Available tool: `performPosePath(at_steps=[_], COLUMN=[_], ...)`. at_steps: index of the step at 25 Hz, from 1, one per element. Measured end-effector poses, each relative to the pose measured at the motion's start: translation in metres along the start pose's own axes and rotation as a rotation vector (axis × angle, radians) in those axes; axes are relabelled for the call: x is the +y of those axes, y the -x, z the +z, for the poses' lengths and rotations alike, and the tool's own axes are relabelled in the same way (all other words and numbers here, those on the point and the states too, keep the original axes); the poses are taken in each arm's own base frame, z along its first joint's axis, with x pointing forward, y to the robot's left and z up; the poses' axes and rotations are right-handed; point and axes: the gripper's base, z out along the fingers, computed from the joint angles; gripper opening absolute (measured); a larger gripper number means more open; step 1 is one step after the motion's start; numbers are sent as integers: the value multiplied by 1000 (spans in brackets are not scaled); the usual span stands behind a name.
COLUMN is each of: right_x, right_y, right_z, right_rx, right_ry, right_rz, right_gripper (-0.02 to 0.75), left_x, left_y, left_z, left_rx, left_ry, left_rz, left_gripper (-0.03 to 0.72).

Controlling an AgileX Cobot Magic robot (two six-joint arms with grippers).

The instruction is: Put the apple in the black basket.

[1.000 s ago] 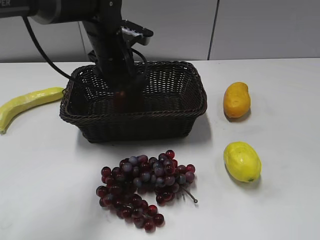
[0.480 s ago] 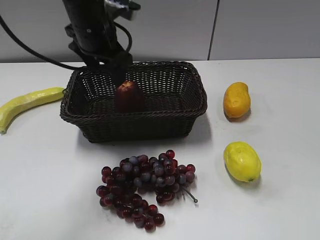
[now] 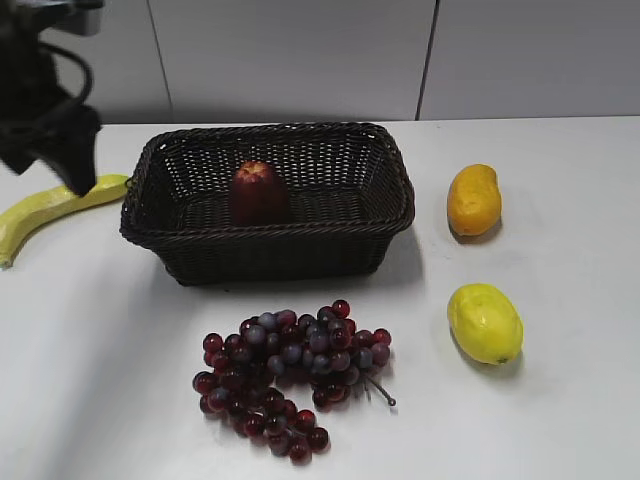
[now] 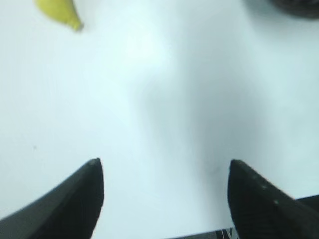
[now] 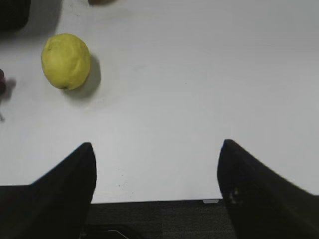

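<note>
The dark red apple stands upright inside the black basket, left of its middle. My left gripper is at the far left of the exterior view, over the table beside the basket and apart from it. In the left wrist view the left gripper is open and empty over bare white table. My right gripper is open and empty near the table's front edge and does not show in the exterior view.
A yellow banana lies left of the basket; its tip shows in the left wrist view. A bunch of dark red grapes lies in front of the basket. An orange mango and a yellow lemon lie at the right.
My left gripper let go of the apple in the basket, rose out of it and swung away to the far left. The apple stays in the basket.
</note>
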Motion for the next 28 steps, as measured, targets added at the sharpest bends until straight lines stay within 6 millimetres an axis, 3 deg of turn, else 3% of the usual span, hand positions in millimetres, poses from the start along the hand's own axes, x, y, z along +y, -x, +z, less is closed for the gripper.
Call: performPosePath(at_steps=[3, 6, 13, 17, 28], right_x=[0, 0, 0, 0, 0], right_y=[0, 0, 0, 0, 0], right_z=[0, 0, 0, 0, 0], right_rx=[0, 0, 0, 0, 0], right_ry=[0, 0, 0, 0, 0], right_rz=[0, 0, 0, 0, 0], right_gripper=[571, 571, 571, 571, 571], left_x=[13, 13, -12, -26, -42], left_y=[-50, -97, -182, -212, -254], left_z=[-5, -5, 6, 6, -15], left_rx=[17, 17, -21, -129, -569], left_ry=[7, 14, 24, 12, 82], left_rz=[-96, -162, -223, -238, -231], left_gripper=[575, 575, 575, 575, 575])
